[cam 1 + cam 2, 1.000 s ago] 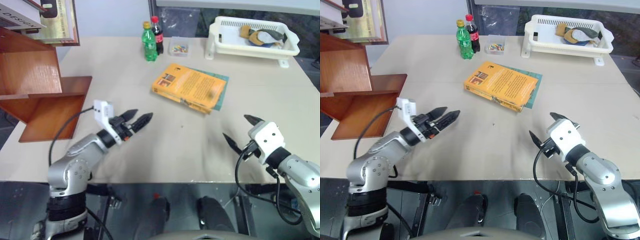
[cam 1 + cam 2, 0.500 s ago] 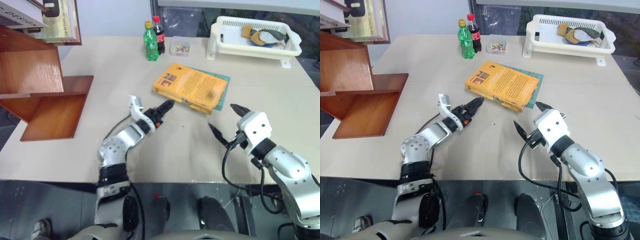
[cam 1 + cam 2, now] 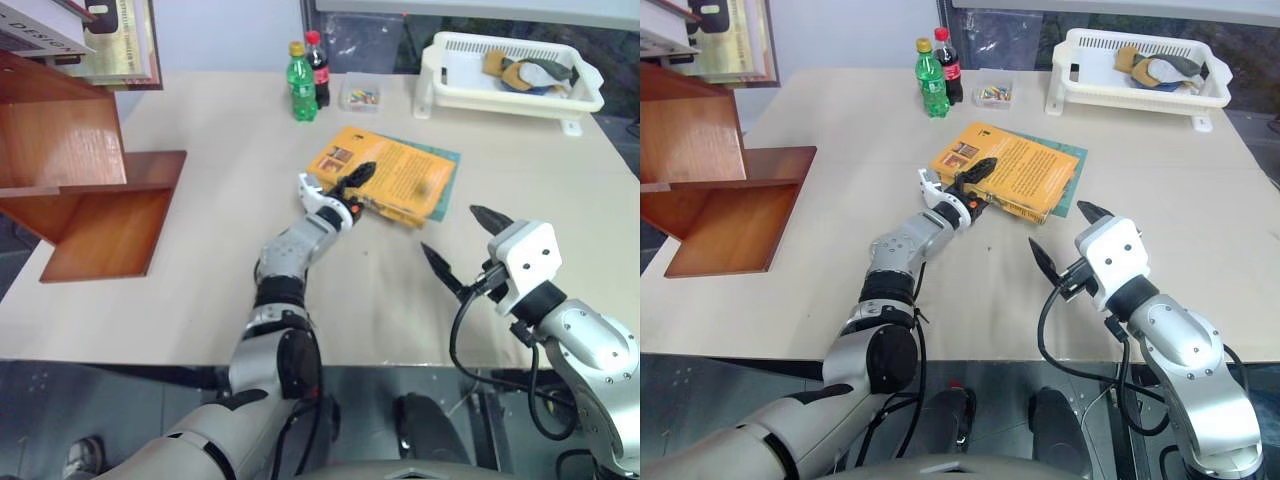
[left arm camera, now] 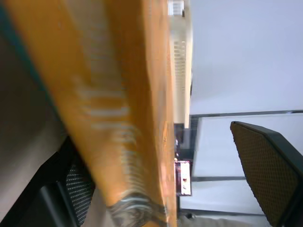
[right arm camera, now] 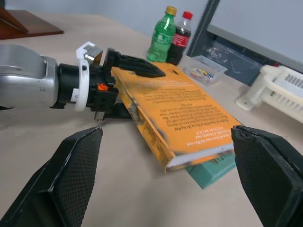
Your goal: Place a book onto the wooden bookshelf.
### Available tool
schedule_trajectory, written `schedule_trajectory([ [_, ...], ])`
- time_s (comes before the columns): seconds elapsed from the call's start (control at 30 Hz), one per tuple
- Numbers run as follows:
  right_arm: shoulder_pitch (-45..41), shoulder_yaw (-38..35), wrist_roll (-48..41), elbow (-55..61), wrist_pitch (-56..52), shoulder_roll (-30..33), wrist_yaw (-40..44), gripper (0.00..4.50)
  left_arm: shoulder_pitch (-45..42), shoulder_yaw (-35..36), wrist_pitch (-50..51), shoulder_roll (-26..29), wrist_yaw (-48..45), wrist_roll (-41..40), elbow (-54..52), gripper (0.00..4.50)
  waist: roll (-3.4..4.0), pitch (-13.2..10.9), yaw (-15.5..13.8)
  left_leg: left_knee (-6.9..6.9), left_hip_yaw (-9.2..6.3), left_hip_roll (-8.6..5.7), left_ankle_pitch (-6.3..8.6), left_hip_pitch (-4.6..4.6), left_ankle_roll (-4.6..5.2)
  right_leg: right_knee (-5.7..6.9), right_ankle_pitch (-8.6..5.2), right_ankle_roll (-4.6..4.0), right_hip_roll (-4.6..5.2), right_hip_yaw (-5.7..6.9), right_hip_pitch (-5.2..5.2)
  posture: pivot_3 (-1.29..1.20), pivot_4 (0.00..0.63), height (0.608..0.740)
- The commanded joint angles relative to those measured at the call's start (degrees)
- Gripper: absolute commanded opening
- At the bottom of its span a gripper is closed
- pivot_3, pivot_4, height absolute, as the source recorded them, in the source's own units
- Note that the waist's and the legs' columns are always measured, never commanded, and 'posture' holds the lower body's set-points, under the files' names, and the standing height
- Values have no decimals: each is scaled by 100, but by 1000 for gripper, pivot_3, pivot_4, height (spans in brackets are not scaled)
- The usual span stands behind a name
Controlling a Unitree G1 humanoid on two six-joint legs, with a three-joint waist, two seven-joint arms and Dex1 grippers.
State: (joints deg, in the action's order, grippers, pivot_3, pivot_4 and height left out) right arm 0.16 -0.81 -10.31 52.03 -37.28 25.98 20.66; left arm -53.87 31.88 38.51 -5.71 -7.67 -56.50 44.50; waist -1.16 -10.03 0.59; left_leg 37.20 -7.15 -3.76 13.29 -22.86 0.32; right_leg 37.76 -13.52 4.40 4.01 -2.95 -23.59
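Note:
The orange-yellow book (image 3: pixel 395 172) lies flat mid-table on top of a teal book (image 3: pixel 447 180). My left gripper (image 3: pixel 355 185) has reached its near left corner. The jaws are open and straddle the spine edge, one finger over the cover and one below; in the left wrist view the spine (image 4: pixel 118 118) runs between the fingers. My right gripper (image 3: pixel 457 235) hovers open to the right of the book, a little nearer to me, holding nothing. The wooden bookshelf (image 3: pixel 90 190) stands at the table's left edge.
A green bottle (image 3: pixel 300 85) and a cola bottle (image 3: pixel 316 65) stand behind the book beside a small clear box (image 3: pixel 358 93). A white basket tray (image 3: pixel 450 85) with items sits at the back right. Books sit on top of the shelf.
My left arm stretched forward and to the right, rolling its wrist, until its jaws reached the book's corner. The right gripper moved a little up and to the left.

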Motion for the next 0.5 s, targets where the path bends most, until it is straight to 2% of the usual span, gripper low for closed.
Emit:
schedule_trajectory([
  [0.03, 70, -98, 17, 321, 53, 8, -89, 4500, -182, 188, 20, -52, 72, -175, 198, 3322, 0, 0, 1, 0, 0, 0, 0, 1, 0, 0, 0, 0, 0, 0, 0, 0, 150, 740],
  [0.07, 107, -100, 22, 331, 67, 10, -90, 4500, -175, 221, 29, -57, 86, -173, 192, 2781, 0, 0, 2, 0, 0, 0, 0, 0, 0, 1, 0, 0, 0, 1, 0, 0, 150, 740],
  [0.1, 152, -92, 36, 329, 95, 13, -92, 4500, -166, 266, 54, -57, 107, -185, 181, 2524, 0, 0, 2, 0, -1, 0, 0, 1, 0, 1, 0, 0, -1, 1, 0, 0, 150, 740],
  [0.13, 208, -89, 49, 329, 133, 17, -90, 4500, -143, 292, 84, -65, 128, -195, 146, 2000, 0, 0, 2, 0, 0, 1, 0, 0, 0, 1, 0, 0, 0, 0, 0, 0, 150, 740],
  [0.17, 247, -85, 63, 321, 165, 23, -87, 4500, -123, 309, 110, -70, 153, -198, 114, 1660, 0, 0, 2, 0, 0, 1, -1, 0, -1, 0, 0, 0, 0, 0, 1, 0, 150, 740],
  [0.3, 296, -57, 117, 233, 290, 20, -73, 4500, 10, 413, 240, -136, 385, -350, -175, 1660, 1, 0, 13, 0, -4, 1, -1, 3, -1, 1, 0, 1, 0, -3, 0, 0, 150, 740],
  [0.5, 334, -48, 136, 139, 430, 23, -41, 4500, 578, 533, 646, -317, 1104, -827, -1257, 1660, 1, 0, 26, -1, -18, 8, -10, 5, -17, 2, 0, 1, -2, -10, 0, 0, 150, 740],
])
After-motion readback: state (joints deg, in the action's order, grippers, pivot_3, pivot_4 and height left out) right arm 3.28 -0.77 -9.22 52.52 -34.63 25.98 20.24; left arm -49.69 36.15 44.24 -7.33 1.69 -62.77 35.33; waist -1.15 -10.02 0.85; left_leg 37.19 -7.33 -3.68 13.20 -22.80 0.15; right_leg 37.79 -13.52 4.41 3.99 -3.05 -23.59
